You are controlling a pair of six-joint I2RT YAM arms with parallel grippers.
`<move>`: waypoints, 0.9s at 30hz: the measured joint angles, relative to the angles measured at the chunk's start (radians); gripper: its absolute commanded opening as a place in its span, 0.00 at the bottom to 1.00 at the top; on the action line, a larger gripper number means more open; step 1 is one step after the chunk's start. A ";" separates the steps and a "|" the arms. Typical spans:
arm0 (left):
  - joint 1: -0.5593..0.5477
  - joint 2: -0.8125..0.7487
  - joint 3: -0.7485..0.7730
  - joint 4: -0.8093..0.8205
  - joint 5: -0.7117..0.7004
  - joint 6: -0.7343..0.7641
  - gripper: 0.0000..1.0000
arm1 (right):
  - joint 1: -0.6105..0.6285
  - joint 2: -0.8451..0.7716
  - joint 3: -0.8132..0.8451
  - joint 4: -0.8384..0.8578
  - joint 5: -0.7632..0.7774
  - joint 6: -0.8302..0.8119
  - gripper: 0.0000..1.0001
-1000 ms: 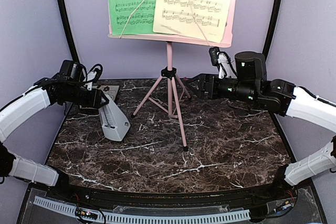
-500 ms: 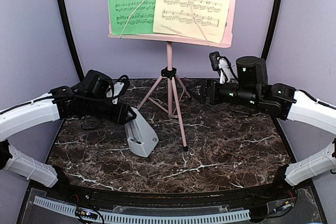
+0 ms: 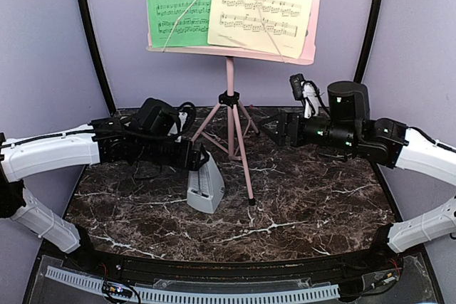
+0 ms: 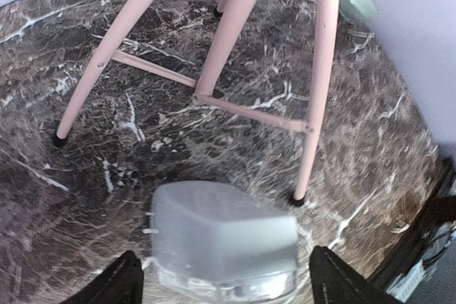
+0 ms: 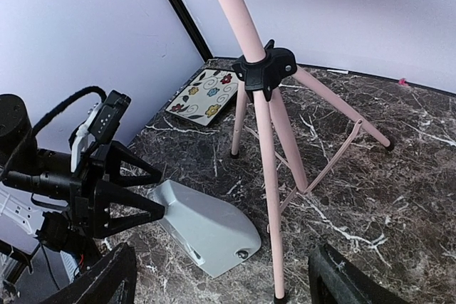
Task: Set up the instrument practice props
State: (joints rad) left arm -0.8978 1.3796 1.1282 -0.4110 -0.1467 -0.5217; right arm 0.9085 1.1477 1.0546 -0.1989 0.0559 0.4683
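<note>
The pink music stand [image 3: 230, 76] rises at the table's back middle on tripod legs [image 4: 231, 30]. A green page [image 3: 178, 1] and a pale-yellow page [image 3: 263, 1] lean on its desk. The grey-white metronome [image 3: 206, 191] stands on the marble just left of the stand's front leg. My left gripper [image 3: 201, 160] is open around the metronome's top [image 4: 224, 236], a small gap showing on each side. To the right of the stand, my right gripper [image 3: 271, 128] hangs open and empty, its fingers [image 5: 107, 282] apart, looking at the metronome [image 5: 206, 229].
A flower-patterned card [image 5: 203, 97] lies flat at the back left, behind my left arm. A small pale-green bowl [image 4: 356, 3] sits at the back right by the wall. The stand's three legs [image 5: 271, 197] spread across the table's middle.
My left gripper carried the metronome rightwards from the table's left side to beside the stand's front leg, then spread its jaws off it. The right arm barely moved.
</note>
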 measured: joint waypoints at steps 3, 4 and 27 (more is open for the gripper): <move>-0.005 -0.003 0.003 0.024 0.019 0.008 0.99 | 0.000 -0.016 -0.009 -0.003 0.000 0.000 0.84; -0.004 -0.005 0.005 0.028 0.026 0.010 0.99 | 0.000 -0.022 -0.010 -0.003 0.000 -0.001 0.84; 0.435 -0.011 -0.349 0.147 0.356 -0.034 0.53 | 0.000 -0.018 -0.024 -0.011 -0.043 -0.008 0.86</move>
State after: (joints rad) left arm -0.4629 1.3689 0.7792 -0.2642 0.2089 -0.5552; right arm 0.9085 1.1294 1.0309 -0.2104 0.0128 0.4599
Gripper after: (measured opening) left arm 0.534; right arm 0.857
